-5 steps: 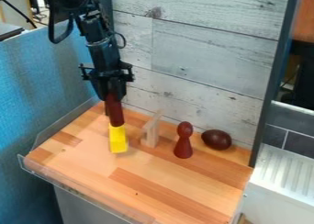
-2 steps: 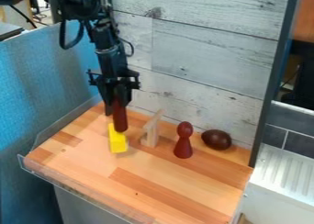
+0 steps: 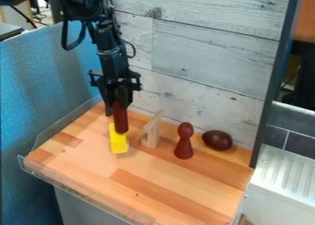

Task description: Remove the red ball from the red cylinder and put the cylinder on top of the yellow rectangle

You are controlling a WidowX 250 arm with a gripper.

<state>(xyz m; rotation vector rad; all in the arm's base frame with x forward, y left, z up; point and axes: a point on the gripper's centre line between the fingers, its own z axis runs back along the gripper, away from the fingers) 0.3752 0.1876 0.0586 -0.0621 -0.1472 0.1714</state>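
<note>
The hand (image 3: pixel 118 109) has moved the red cylinder (image 3: pixel 121 122) slightly rightward.

Upright red cylinder (image 3: pixel 121 120) over yellow block (image 3: pixel 119 145), ball (image 3: pixel 217 140) well apart

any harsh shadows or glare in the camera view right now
Camera view: the light looks soft, with no hard-edged shadows across the wooden board; no strong glare on the dark red ball or the yellow block; the black gripper is so dark that its details partly merge.
</note>
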